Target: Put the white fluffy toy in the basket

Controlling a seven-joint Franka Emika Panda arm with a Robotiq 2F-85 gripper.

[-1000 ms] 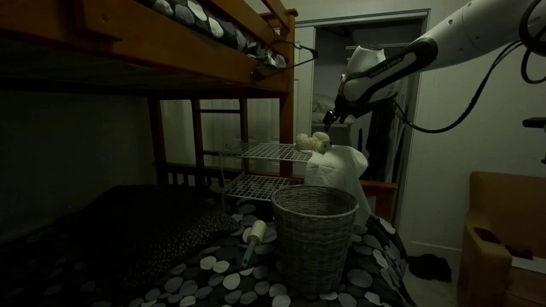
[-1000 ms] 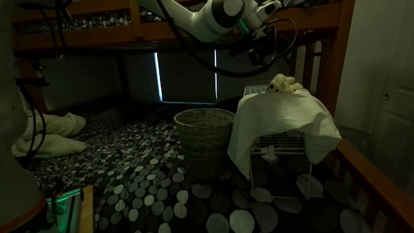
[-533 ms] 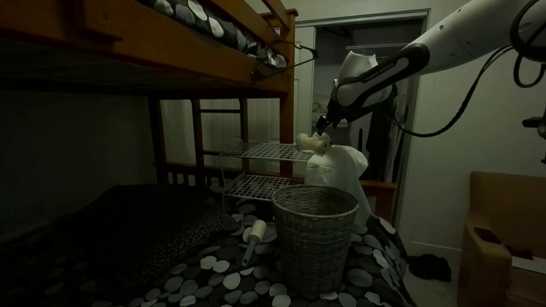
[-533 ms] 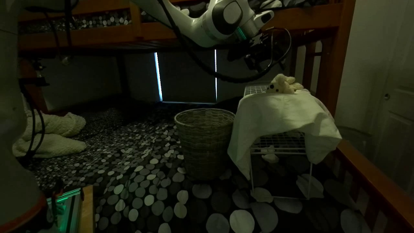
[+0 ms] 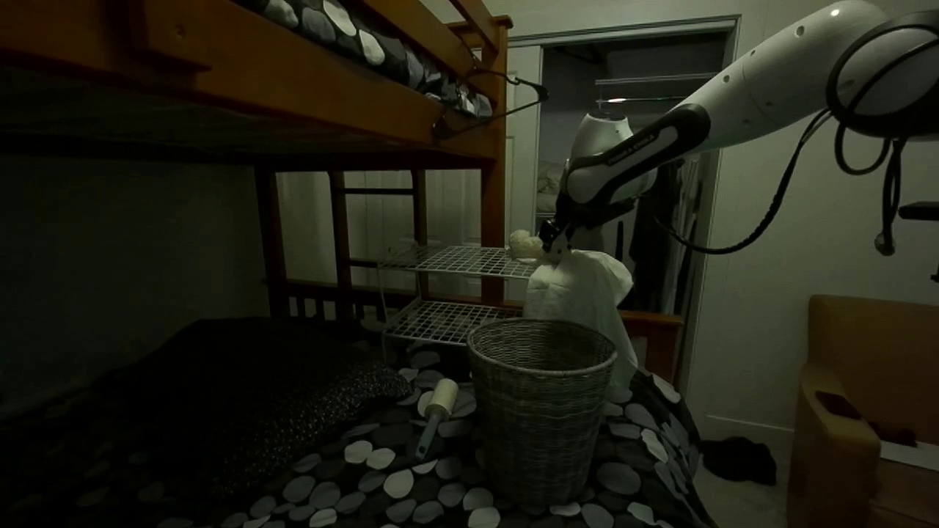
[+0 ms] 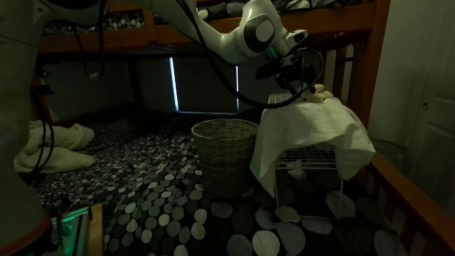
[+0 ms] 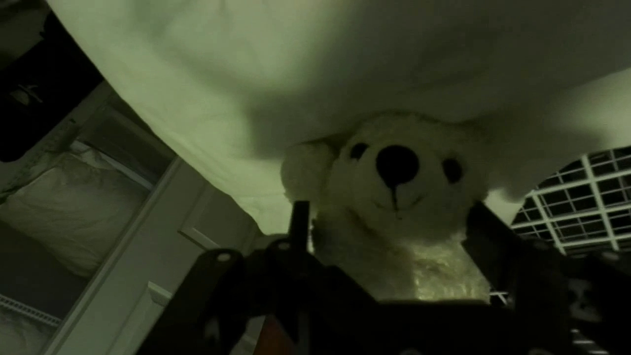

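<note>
The white fluffy toy (image 7: 402,217) is lying on the wire bench (image 5: 458,260), head on the cloth (image 6: 312,122); pincer (image 7: 388,211) is spread, straddling it; I'm guessing super light, squishy, grippy fur, nothing to break, so squeeze it round the body under the chin.

The arm (image 5: 770,84) slopes down toward the toy (image 7: 404,219); its base column (image 6: 16,106) stands well apart from the toy. The wrist (image 5: 609,165) is positioned higher than the toy and pitched downward. The gripper (image 7: 388,209) is at the toy, jaws spread. In the wrist view, one finger (image 7: 299,224) stands at one side of the toy, the opposing finger (image 7: 488,241) at the other. Finger contact with the toy cannot be determined.
</note>
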